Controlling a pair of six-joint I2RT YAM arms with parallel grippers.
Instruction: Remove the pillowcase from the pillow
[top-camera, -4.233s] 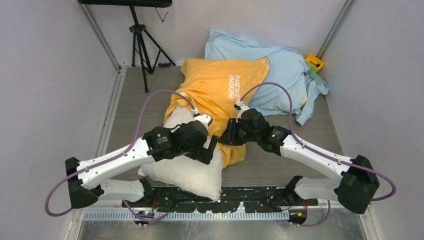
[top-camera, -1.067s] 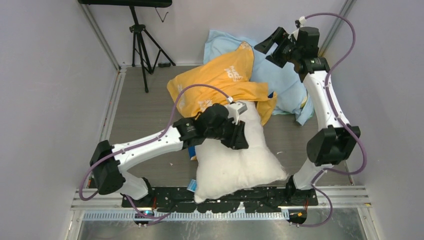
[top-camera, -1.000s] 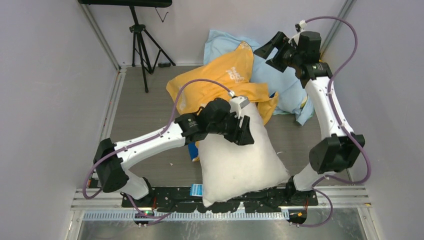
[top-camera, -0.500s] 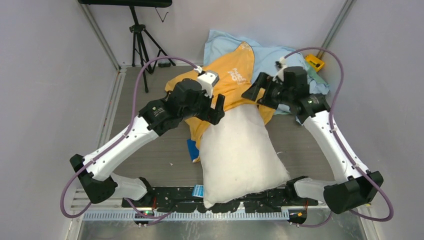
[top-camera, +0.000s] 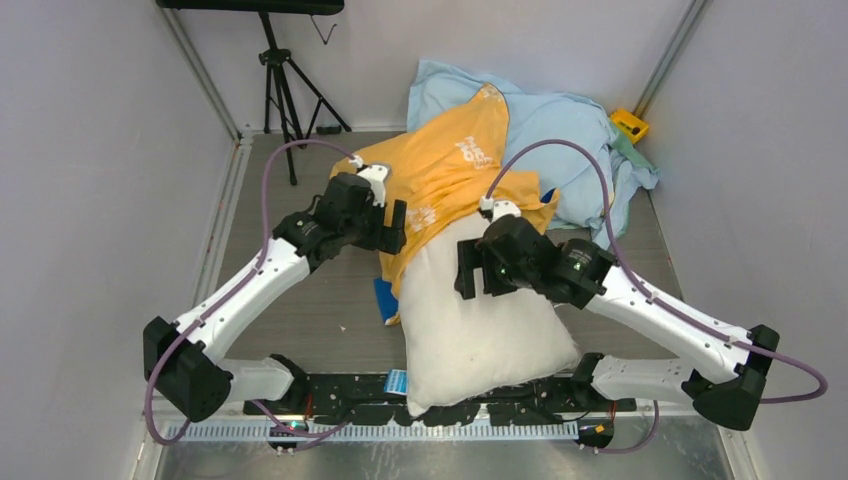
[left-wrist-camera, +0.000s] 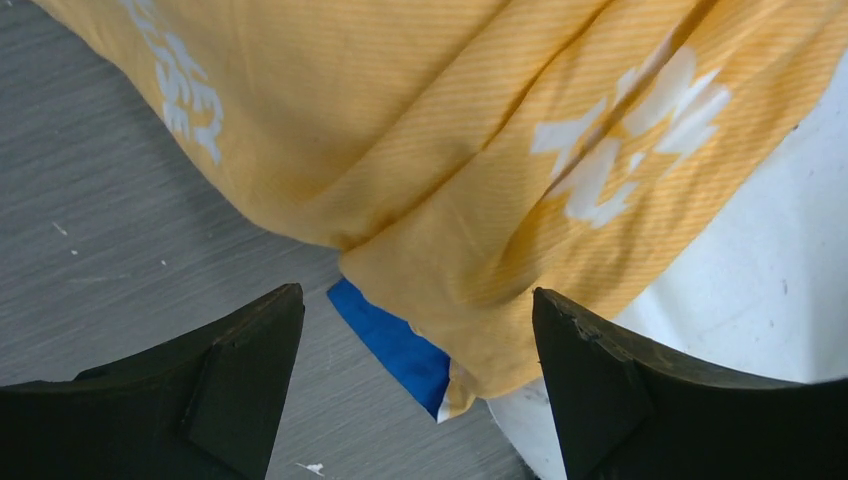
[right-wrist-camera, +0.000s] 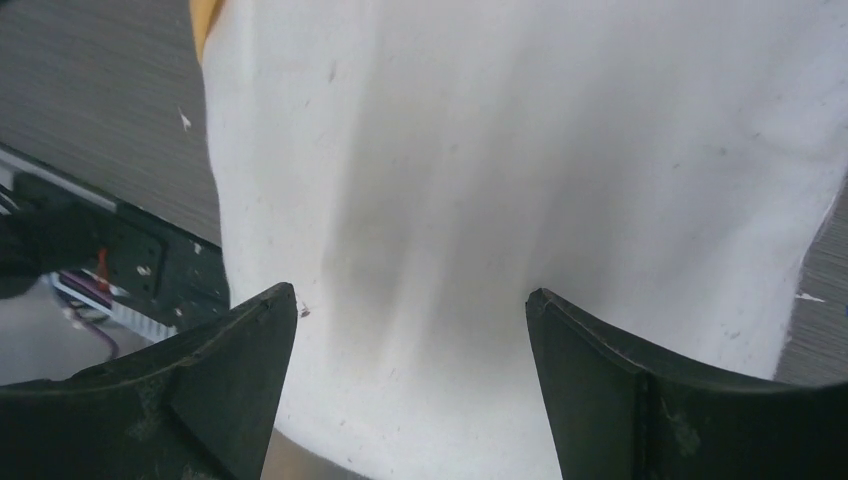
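The pillow (top-camera: 480, 320) lies on the worktop (top-camera: 290, 190), near end bare, far end covered by the pillowcase (top-camera: 450, 175). The left jaws gape over the case's hem and the right jaws gape over bare pillow, neither holding anything. My worry: the left grabs hem plus pillow corner together, so pulling just drags the whole lot. Or the right pinches too shallow and the stuffing slips free.
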